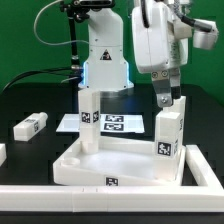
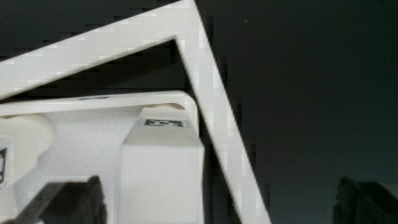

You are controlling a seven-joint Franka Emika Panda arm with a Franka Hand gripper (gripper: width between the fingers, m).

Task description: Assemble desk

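The white desk tabletop (image 1: 120, 168) lies at the front of the table with its rim up. Three white legs stand upright in its corner sockets, one on the exterior view's left (image 1: 90, 120) and two on its right (image 1: 168, 132). My gripper (image 1: 167, 98) hangs just over the top of one of the right legs. In the wrist view that leg (image 2: 169, 170) stands between my dark fingers (image 2: 75, 200), which are spread wide with a gap on the far side. My gripper (image 2: 217, 205) is open. The tabletop's rounded corner (image 2: 80, 108) shows behind the leg.
A loose leg (image 1: 30, 126) lies on the black table on the exterior view's left. The marker board (image 1: 118, 124) lies behind the tabletop. White border rails run along the front (image 1: 100, 203) and right (image 1: 207, 168), meeting in a corner (image 2: 192, 20).
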